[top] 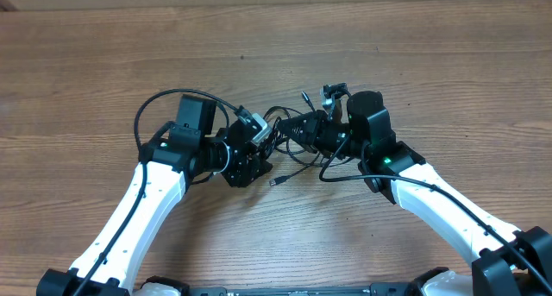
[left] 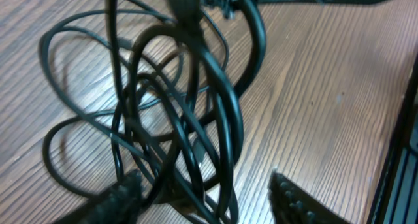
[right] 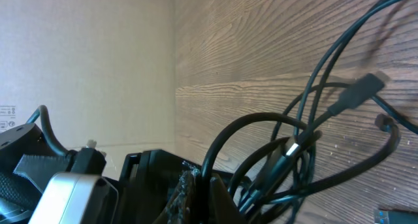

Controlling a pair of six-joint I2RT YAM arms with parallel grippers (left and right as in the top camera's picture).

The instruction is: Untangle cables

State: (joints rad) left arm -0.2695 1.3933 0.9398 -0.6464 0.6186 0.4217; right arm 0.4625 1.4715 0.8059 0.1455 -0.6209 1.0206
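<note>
The cables (top: 289, 134) are a tangled bundle of thin black cords at the table's middle, between my two grippers. One loose end with a silver tip (top: 274, 182) trails toward the front. My left gripper (top: 256, 158) is at the bundle's left. In the left wrist view its fingers (left: 204, 183) are wide apart, with several loops of the cables (left: 170, 106) hanging between them above the wood. My right gripper (top: 308, 132) is at the bundle's right. In the right wrist view its fingers (right: 204, 183) are shut on one black cord that arcs up into the cables (right: 307, 142). A plug end (right: 356, 95) sticks out.
The wooden table (top: 103, 63) runs to a back edge near the top of the overhead view. Thicker black arm cables (top: 345, 177) loop beside the left arm (top: 164, 102) and under the right arm. A pale wall (right: 85, 54) shows in the right wrist view.
</note>
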